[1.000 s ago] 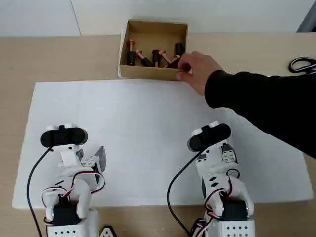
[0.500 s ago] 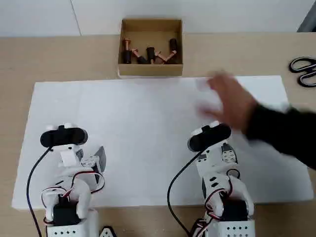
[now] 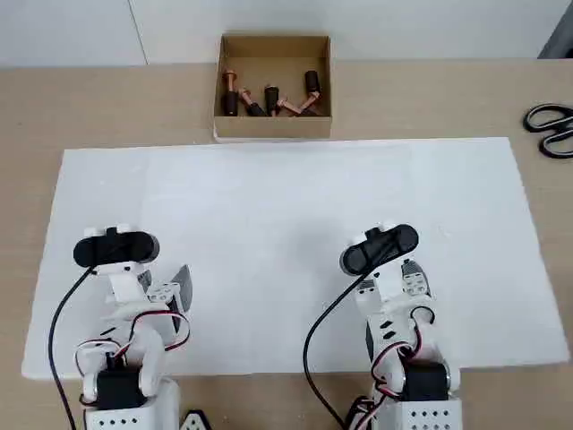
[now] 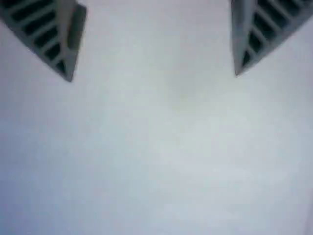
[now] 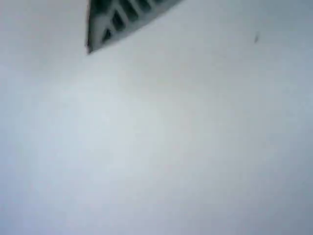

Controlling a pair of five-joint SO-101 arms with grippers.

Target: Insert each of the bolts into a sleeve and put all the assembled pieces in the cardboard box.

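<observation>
1. Table: tan top, carries everything else.
2. White sheet: lies flat across the middle of the table. Both my arms stand at its near edge, and both wrist views look down onto it.
3. My left arm: folded back low at the sheet's near-left part. My left gripper hangs over bare white sheet with its two fingertips spread wide apart, gripping nothing.
4. My right arm: folded back the same way at the near-right part of the sheet. My right gripper sits tucked under its wrist camera, over bare sheet. I cannot tell how far open it is, nor see anything in it.
5. Cardboard box: open-topped, on the table just beyond the sheet's far edge, well apart from both my grippers.
6. Scissors: black-handled, at the table's far-right edge, off the sheet.
7. Assembled pieces: several copper-coloured bolts set in black sleeves, lying loosely in a row inside the cardboard box, at mixed angles. Exact count unclear.
</observation>
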